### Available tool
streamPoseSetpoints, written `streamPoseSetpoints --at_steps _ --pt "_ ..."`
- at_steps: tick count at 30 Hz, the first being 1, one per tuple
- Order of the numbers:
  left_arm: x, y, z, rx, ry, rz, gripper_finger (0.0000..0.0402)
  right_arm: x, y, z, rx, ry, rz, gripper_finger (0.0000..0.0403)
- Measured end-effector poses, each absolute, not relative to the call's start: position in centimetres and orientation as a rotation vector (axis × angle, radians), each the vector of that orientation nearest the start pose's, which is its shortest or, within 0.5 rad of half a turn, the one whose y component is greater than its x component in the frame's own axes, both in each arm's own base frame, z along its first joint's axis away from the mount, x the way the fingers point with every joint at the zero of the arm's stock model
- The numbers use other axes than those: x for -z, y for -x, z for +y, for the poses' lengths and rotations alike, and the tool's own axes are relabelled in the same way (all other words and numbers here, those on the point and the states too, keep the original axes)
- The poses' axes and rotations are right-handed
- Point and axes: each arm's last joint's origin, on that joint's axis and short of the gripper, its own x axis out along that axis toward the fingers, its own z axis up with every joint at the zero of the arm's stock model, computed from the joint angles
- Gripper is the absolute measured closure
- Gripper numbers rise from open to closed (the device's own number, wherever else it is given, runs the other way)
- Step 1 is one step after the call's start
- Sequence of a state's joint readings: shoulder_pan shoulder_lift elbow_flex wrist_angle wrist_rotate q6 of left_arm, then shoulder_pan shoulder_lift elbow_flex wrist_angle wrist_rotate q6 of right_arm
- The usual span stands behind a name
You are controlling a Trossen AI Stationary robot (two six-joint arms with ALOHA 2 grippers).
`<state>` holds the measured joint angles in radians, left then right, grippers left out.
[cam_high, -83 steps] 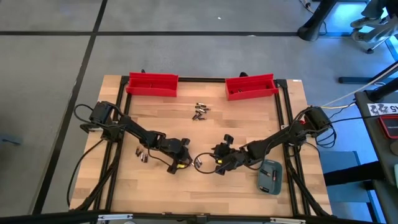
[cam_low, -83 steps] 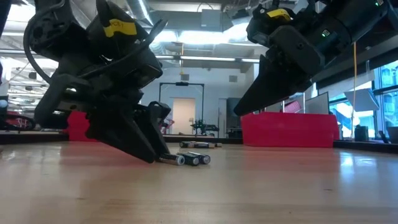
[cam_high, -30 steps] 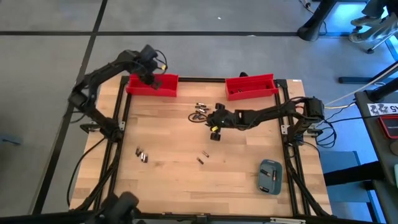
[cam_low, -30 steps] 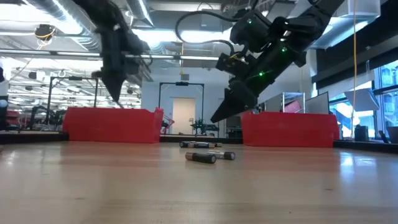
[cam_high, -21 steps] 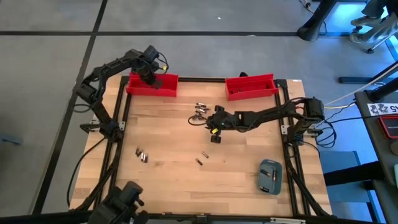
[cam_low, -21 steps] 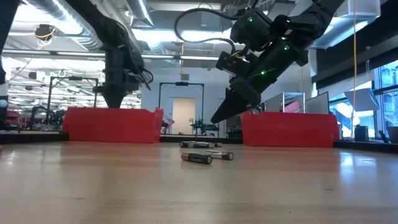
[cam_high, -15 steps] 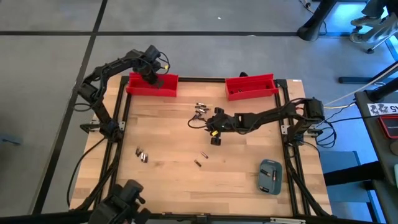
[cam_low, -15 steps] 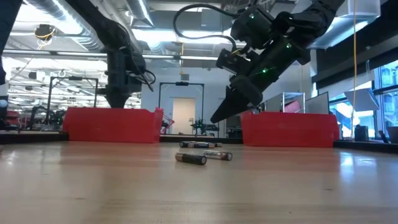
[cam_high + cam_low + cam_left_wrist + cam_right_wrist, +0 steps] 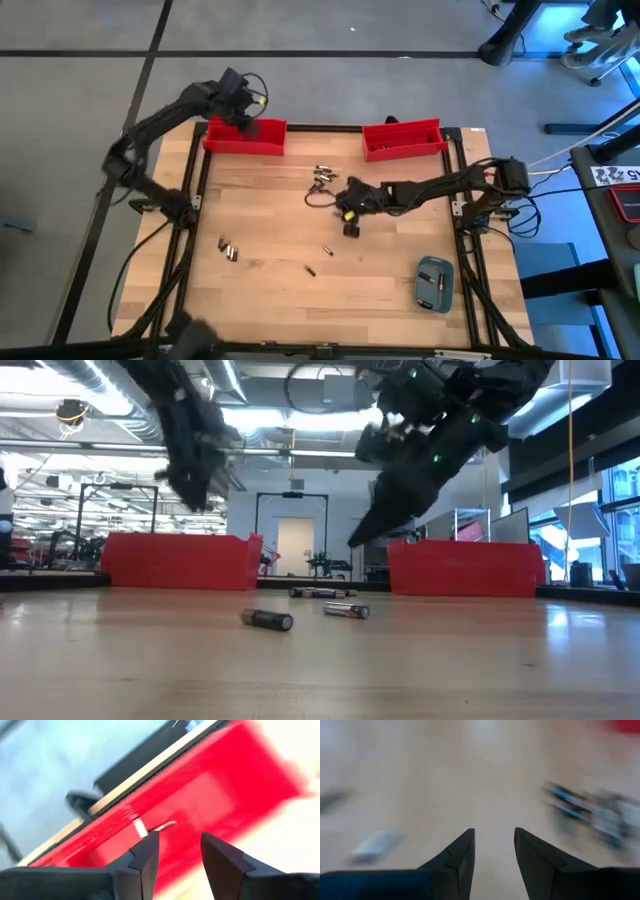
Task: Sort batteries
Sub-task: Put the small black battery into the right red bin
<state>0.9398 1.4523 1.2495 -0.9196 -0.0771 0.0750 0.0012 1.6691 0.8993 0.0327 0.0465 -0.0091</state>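
Small dark batteries lie on the wooden table: a cluster (image 9: pixel 322 177) at the far middle, three at the left, and two single ones (image 9: pixel 327 249) (image 9: pixel 309 269) in the middle. My left gripper (image 9: pixel 240 118) (image 9: pixel 177 847) hangs open over the left red bin (image 9: pixel 245 135), where one battery (image 9: pixel 139 827) lies on the floor. My right gripper (image 9: pixel 340 200) (image 9: pixel 494 850) stands open above the table just near of the cluster, with nothing between its fingers.
A second red bin (image 9: pixel 402 138) stands at the far right edge. A grey-blue case (image 9: pixel 434 284) lies at the near right. A dark frame runs along the table's left, right and far edges. Bare wood lies between the loose batteries and the near edge.
My left gripper has risen from the middle of the table and moved over the left bin. My right gripper has drifted slightly toward the far edge. One single battery has rolled across the table toward the near left, away from the other.
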Motion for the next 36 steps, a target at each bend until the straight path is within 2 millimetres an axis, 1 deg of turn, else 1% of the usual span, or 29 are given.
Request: streamPoseSetpoints --at_steps 3,6,8,10,12,14,16,19,21,23,25,27,31,33,36 --pt "-31.3 -17.3 18.1 -0.774 0.312 0.963 0.0281 -17.3 -34.7 2.8 -0.232 -0.009 0.617 0.0265" --pt "-33.1 -17.8 12.8 -0.658 0.23 0.802 0.0298 -16.0 -35.7 6.6 -0.375 0.011 0.508 0.0265" --pt "-33.6 -17.8 9.6 -0.603 0.18 0.713 0.031 -15.5 -36.7 9.2 -0.388 0.047 0.422 0.0265" --pt "-33.6 -17.7 6.7 -0.557 0.14 0.652 0.0322 -14.9 -37.8 11.6 -0.343 0.072 0.394 0.0265" --pt "-33.2 -17.5 4.5 -0.532 0.119 0.613 0.0331 -14.1 -39.0 13.7 -0.299 0.078 0.402 0.0265" --pt "-32.5 -17.2 2.8 -0.512 0.117 0.589 0.0339 -13.5 -40.3 15.8 -0.265 0.078 0.423 0.0265" --pt "-31.7 -17.0 1.7 -0.502 0.128 0.597 0.0346 -13.2 -41.5 17.7 -0.193 0.074 0.443 0.0265" --pt "-30.4 -17.0 0.3 -0.47 0.157 0.618 0.0354 -12.7 -42.6 20.2 -0.033 0.081 0.496 0.0265" --pt "-29.8 -17.1 -0.4 -0.449 0.166 0.639 0.0357 -12.3 -43.0 21.4 0.084 0.061 0.526 0.0265" --pt "-29.2 -17.2 -0.9 -0.428 0.172 0.653 0.036 -12.1 -43.0 22.0 0.175 0.012 0.545 0.0265" --pt "-28.6 -17.2 -1.3 -0.421 0.175 0.664 0.0363 -11.7 -43.1 22.3 0.21 -0.066 0.547 0.0265" --pt "-28.0 -17.1 -1.6 -0.419 0.177 0.678 0.0365 -10.9 -43.1 22.3 0.225 -0.12 0.557 0.0265" --pt "-27.1 -17.0 -1.8 -0.431 0.165 0.697 0.0366 -9.2 -43.3 22.5 0.189 -0.155 0.57 0.0265" --pt "-26.8 -17.0 -1.9 -0.434 0.164 0.7 0.0366 -8.7 -43.5 22.6 0.177 -0.165 0.568 0.0265" --pt "-26.5 -16.9 -1.9 -0.443 0.168 0.707 0.0366 -8.2 -43.6 22.4 0.202 -0.159 0.567 0.0265"
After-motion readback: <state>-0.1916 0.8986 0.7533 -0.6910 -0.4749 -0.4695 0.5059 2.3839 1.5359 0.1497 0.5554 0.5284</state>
